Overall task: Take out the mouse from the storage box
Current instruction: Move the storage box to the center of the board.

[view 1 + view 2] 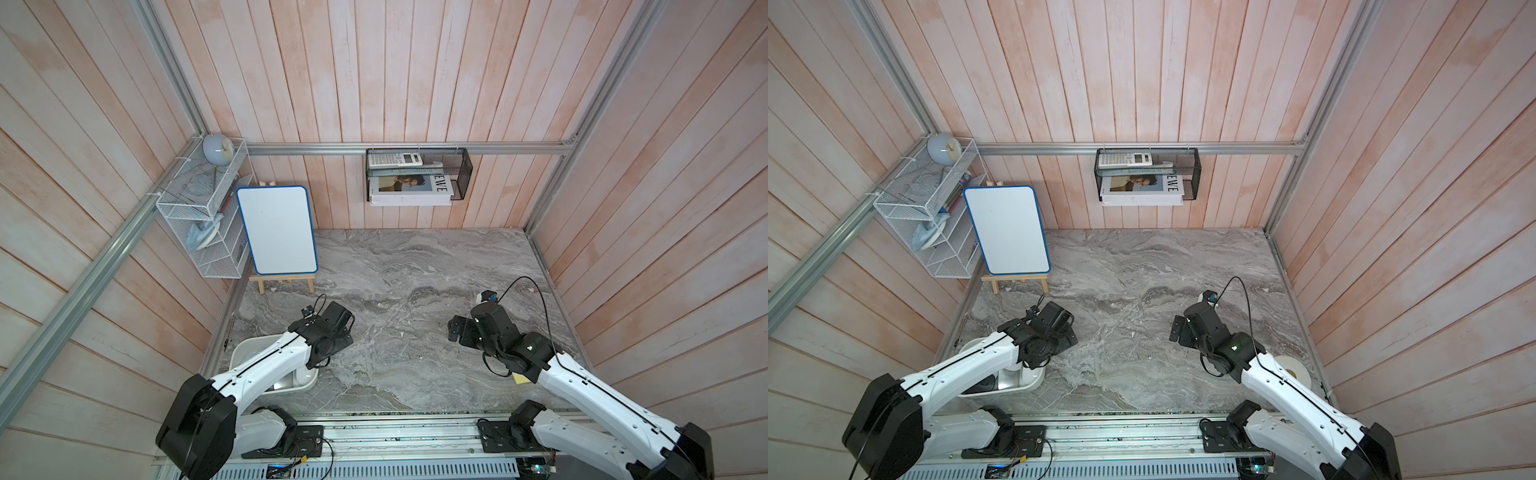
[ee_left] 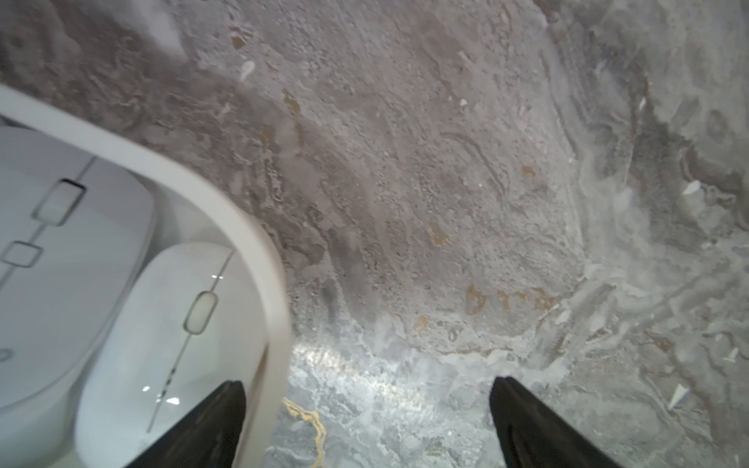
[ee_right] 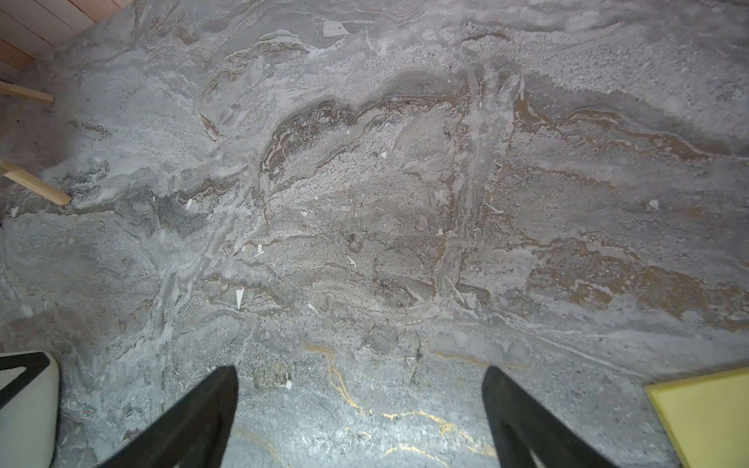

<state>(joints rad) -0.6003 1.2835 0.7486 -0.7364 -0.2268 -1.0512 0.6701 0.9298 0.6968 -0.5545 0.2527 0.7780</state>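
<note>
**Mouse not yet taken from the box**

A white mouse (image 2: 170,344) lies inside the box (image 2: 259,259), a shallow white tub with a thick rounded rim. In the left wrist view it sits close against the box wall, with a second, larger white mouse (image 2: 69,259) beside it. Both are in the box, and nothing is holding either one.

The box stands on the grey marble-patterned tabletop (image 1: 415,291), near its front left corner. In both top views the left arm crosses above the box and hides most of it.

The left hand (image 2: 367,421) has its fingers wide apart and is empty. In the wrist view one finger (image 2: 219,421) appears over the inside of the box, next to the nearer mouse, and the other over bare tabletop outside the rim. How high the hand hangs cannot be told.

The right hand (image 3: 360,417) is also spread open and empty, over bare tabletop well away from the box. A yellow pad (image 3: 709,417) lies near it.

By the look of things, the task is at its start: the reach, the grasp and the lift out all remain.
</note>
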